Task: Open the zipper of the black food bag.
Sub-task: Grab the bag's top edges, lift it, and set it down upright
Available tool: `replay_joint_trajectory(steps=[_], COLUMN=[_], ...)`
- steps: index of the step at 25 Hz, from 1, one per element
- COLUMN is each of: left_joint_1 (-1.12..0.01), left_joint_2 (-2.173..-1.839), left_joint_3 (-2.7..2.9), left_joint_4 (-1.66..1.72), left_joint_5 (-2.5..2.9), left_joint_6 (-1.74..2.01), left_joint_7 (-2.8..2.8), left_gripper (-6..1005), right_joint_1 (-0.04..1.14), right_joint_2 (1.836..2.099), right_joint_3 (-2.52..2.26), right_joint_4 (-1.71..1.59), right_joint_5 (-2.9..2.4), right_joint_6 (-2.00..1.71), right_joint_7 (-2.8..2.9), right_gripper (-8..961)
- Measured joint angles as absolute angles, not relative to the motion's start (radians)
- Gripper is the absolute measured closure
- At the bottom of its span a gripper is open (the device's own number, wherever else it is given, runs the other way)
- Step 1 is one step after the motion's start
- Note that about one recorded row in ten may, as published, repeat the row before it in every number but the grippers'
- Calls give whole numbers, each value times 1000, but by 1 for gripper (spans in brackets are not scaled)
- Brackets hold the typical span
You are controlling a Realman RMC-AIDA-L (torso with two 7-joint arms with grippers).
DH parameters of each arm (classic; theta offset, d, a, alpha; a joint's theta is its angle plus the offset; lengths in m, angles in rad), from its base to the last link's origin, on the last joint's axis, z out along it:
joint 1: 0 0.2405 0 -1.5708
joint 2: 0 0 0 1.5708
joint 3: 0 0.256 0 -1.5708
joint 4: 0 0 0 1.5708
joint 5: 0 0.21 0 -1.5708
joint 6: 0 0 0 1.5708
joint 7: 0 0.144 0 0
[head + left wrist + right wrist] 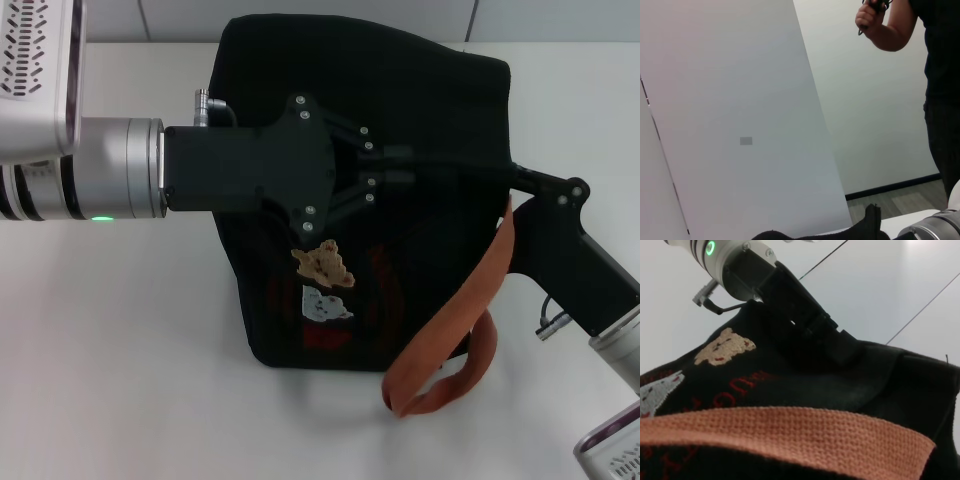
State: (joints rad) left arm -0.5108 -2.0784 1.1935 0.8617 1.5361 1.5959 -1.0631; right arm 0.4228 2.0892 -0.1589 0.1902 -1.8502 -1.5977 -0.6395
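Head view: black food bag (pixel 400 110) sits mid-table on the white table (pixel 120 350), bear patches (pixel 322 264) facing up, orange-brown handle (pixel 455 330) looped off its near right side. Left gripper (pixel 405 168) reaches in from the left over the bag top, fingers drawn close together at the zip line; whether they actually pinch the pull tab can't be told, black on black. Right gripper (pixel 520 180) comes in from the right at the bag's right top edge; its finger state can't be told. Zipper itself isn't distinguishable. Right wrist view: the handle (pixel 790 432) across the foreground, left gripper (pixel 805 315) on the bag (pixel 900 385). Left wrist view: mostly wall, person (pixel 935 75) standing behind.
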Motion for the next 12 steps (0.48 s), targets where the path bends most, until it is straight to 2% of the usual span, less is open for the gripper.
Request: replay_joint_trajectory(steps=[12], left_joint_1=[-511], left_joint_2=[-2079], left_joint_3=[1193], left_joint_4=[860], left_joint_5=[1534], left_joint_6=[1596], left_joint_7=[-1059], left_gripper=[897], right_joint_1=[432], right_joint_2=[2091], right_joint_3=[-160], right_joint_4=[190], right_joint_5=[-1855], right_joint_6=[-1582], right_joint_7=[-638], right_gripper=[881])
